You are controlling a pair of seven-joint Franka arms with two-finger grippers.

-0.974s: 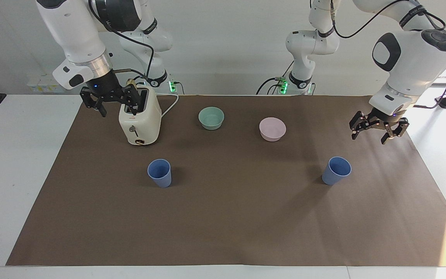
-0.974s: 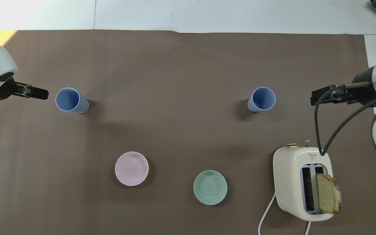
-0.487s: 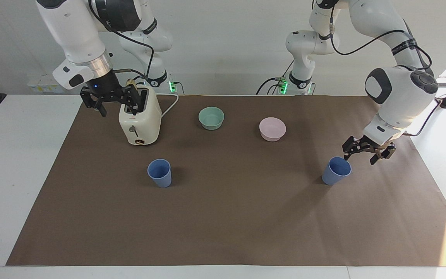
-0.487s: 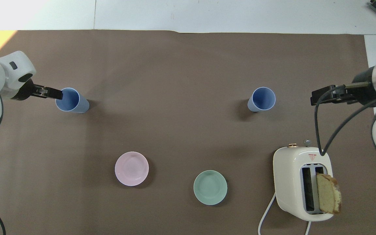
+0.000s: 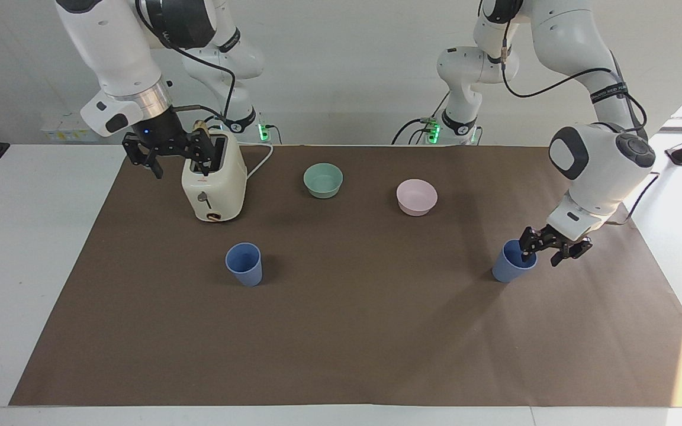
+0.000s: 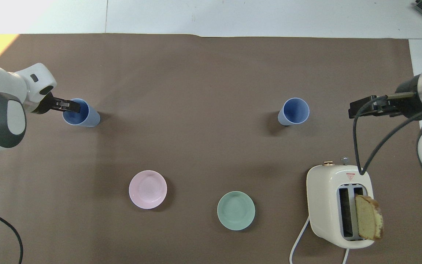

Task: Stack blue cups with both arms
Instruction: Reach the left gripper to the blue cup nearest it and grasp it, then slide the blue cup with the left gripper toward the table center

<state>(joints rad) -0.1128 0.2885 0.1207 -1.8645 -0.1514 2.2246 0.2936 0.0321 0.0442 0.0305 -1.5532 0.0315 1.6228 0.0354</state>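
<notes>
- Right now the left gripper [image 5: 552,248] is down at the rim of the blue cup [image 5: 512,262] at the left arm's end of the table, one finger [image 5: 529,247] dipped inside the mouth and the others outside the wall; the fingers are spread, not closed on the rim.
- From the overhead camera the same left gripper [image 6: 64,106] reaches in over the edge of that cup [image 6: 82,113], its black tip lying across the rim.
- That cup stands upright on the brown paper mat [image 5: 347,331], farther from the robots than the pink bowl [image 5: 417,197].
- The second blue cup [image 5: 244,264] stands upright toward the right arm's end of the table, well apart from the first and untouched; it sits farther from the robots than the toaster [image 5: 214,184].
- The right gripper [image 5: 166,152] waits in the air much higher than the top of the toaster, at the edge of the mat, with its fingers apart and holding nothing.
- A slice of bread [image 6: 368,221] pokes up out of one toaster slot.
- A teal-green bowl [image 5: 323,180] sits between the toaster and the pink bowl, a little nearer the robots than the pink one.
- Both bowls look empty from above, and the cups show only their blue insides.
</notes>
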